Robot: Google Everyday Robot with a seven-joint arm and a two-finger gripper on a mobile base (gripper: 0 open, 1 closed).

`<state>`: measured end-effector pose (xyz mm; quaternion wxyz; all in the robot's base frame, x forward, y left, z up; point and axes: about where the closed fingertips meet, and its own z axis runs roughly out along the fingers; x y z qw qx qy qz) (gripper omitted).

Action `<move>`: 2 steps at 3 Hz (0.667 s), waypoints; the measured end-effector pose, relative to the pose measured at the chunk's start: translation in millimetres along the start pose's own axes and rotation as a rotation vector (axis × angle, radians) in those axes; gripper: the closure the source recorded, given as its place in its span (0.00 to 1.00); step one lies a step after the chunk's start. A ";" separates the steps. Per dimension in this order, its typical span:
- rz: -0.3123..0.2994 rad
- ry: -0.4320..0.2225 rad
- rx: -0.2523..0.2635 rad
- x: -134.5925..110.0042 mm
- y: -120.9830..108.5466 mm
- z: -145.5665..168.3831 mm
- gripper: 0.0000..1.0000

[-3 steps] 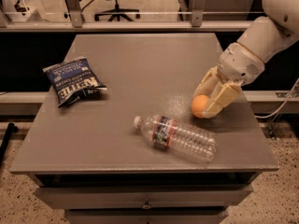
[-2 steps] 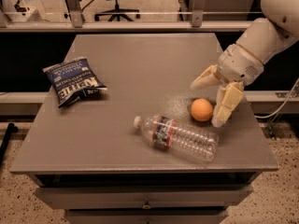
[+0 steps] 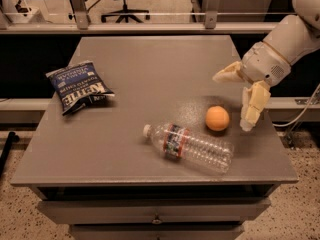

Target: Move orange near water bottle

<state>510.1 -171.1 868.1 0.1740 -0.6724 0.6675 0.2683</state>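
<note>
The orange (image 3: pixel 217 118) rests on the grey table (image 3: pixel 150 69), right of centre, just above the body of the water bottle (image 3: pixel 192 147). The bottle lies on its side with its white cap pointing left and its red, white and dark blue label near the neck. My gripper (image 3: pixel 232 101) is open and empty, raised just right of and above the orange, apart from it. One cream finger (image 3: pixel 227 72) points left, the other (image 3: pixel 251 108) points down.
A dark blue chip bag (image 3: pixel 79 86) lies at the table's left. The table's right edge is close under the gripper. A drawer front runs below the table's front edge. An office chair and metal posts stand behind the table.
The gripper was open around the orange on the table, then opened wider. It has since lifted up and to the right, away from the orange.
</note>
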 end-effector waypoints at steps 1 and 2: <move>0.076 -0.090 0.110 28.2 -28.2 -37.5 0.00; 0.107 -0.203 0.303 38.3 -40.5 -108.8 0.00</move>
